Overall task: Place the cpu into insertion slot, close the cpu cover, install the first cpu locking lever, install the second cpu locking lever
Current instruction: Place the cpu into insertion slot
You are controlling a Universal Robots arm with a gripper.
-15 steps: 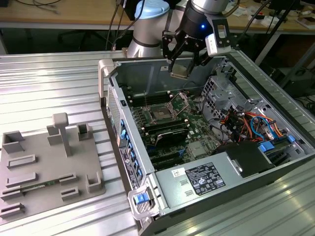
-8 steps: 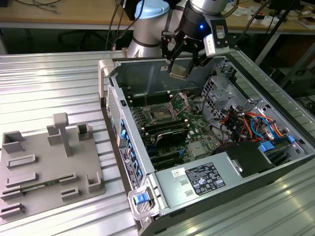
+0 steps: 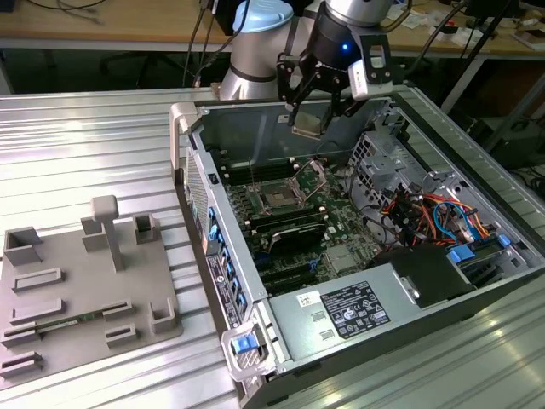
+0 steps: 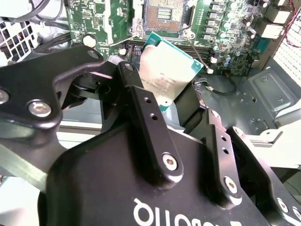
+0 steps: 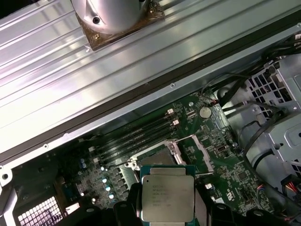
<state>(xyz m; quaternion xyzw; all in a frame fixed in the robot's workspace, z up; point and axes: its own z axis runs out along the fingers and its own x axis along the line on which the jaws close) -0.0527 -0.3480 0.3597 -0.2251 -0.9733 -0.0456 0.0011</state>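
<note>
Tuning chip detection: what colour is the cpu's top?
The cpu top is silver-grey, green-edged; best in first wrist view.

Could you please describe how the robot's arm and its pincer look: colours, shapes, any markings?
The arm has silver-grey round segments and a pale blue joint cap. The pincer is black, with a small blue light on its body. In the second wrist view its fingers are black linkage bars with silver screws, and white lettering marks the body.
</note>
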